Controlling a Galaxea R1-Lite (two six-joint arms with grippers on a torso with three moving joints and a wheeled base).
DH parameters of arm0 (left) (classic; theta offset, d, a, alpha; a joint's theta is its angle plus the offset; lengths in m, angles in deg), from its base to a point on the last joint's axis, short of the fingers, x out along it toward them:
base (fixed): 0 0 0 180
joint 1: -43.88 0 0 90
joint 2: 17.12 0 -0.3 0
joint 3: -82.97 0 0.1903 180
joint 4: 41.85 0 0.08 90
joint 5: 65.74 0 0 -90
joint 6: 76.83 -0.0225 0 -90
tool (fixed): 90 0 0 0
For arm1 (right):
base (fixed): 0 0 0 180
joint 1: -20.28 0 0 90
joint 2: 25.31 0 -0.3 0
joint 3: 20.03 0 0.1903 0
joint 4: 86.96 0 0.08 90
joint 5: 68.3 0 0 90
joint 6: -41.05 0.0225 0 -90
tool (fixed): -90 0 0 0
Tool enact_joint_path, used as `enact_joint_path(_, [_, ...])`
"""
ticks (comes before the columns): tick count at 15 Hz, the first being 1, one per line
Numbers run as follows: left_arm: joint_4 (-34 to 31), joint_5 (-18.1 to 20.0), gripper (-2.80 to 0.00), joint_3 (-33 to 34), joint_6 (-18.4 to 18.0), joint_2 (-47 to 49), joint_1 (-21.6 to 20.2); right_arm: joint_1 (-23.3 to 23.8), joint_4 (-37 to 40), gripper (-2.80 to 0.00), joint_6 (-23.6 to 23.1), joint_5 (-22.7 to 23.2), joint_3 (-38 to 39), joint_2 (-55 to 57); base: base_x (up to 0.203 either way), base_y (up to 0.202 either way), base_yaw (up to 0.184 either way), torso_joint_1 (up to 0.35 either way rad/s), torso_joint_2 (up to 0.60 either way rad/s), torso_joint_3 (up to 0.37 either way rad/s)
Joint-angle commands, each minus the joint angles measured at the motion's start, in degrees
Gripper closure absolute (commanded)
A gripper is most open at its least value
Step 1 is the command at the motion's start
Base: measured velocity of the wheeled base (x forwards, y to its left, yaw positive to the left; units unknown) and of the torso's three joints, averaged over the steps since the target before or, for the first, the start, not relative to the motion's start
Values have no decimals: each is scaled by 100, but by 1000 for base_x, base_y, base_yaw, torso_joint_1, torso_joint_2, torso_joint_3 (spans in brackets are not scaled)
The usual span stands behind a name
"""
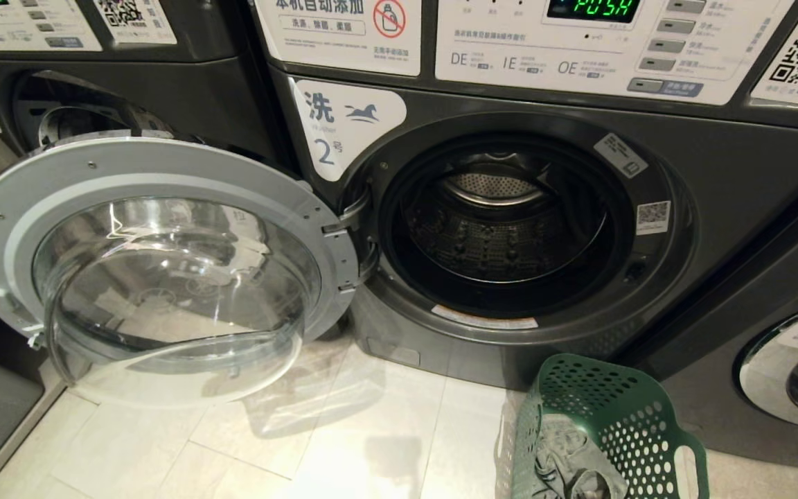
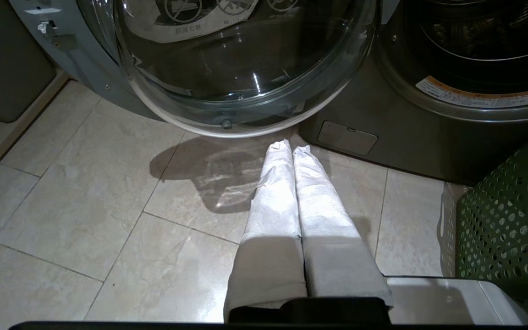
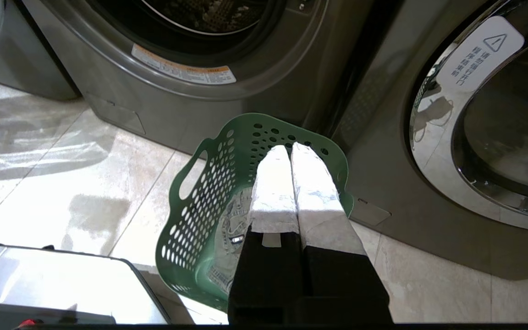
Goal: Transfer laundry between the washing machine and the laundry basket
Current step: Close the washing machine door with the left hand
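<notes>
The washing machine [image 1: 510,229] fills the upper right of the head view, door swung open, drum dark. Lower right stands my green basket [image 1: 607,430]; the laundry [image 1: 572,464] lies in it, grey, crumpled. I judge it light, limp and clingy, best pinched at a raised fold. My right pincer [image 3: 290,149] hangs above it, closed and empty; my left pincer [image 2: 290,145], also closed and empty, is over the floor.
</notes>
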Motion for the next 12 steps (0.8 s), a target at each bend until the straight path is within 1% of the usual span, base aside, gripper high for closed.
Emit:
enact_joint_path(1, [3,-1,0,9,5,-1,-1,0,1,0,3,-1,0,9,0,0,0,2,0,205])
enact_joint_path(12, [3,-1,0,9,5,-1,-1,0,1,0,-5,4,0,9,0,0,0,2,3,202])
